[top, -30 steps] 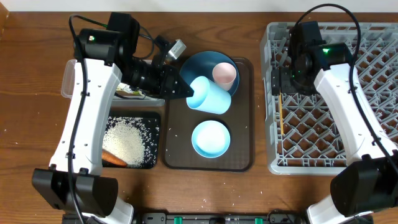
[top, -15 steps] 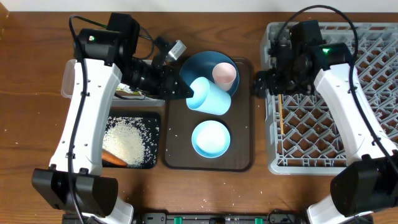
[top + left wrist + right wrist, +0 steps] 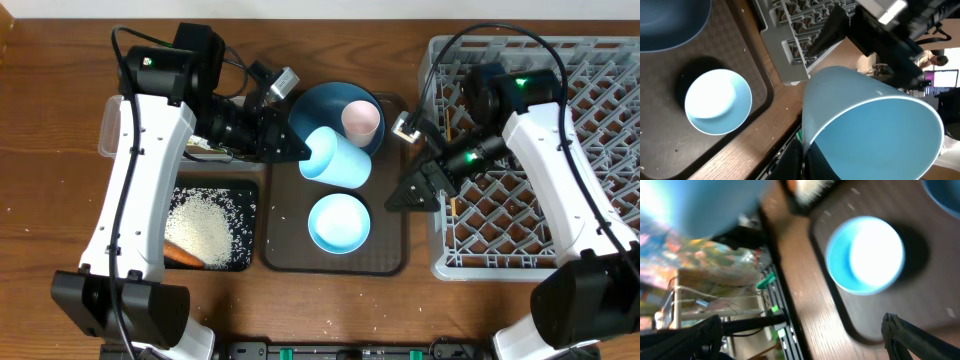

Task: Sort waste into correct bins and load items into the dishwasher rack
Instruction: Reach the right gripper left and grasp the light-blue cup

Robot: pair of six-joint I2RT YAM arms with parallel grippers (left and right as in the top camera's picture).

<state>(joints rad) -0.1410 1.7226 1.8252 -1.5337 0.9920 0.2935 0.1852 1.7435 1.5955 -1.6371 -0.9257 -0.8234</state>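
Overhead: left gripper (image 3: 300,148) pinches light blue cup (image 3: 338,155), tilted over brown tray (image 3: 390,255) beside blue plate (image 3: 318,105); right gripper (image 3: 402,195) at dishwasher rack (image 3: 600,90) left edge
Left wrist: cup fills view, mouth toward camera
Right wrist: fingers (image 3: 685,340) spread wide near bowl (image 3: 865,255)

brown wooden tabletop (image 3: 60,200) under even light, a bright screen (image 3: 946,79) beyond its edge
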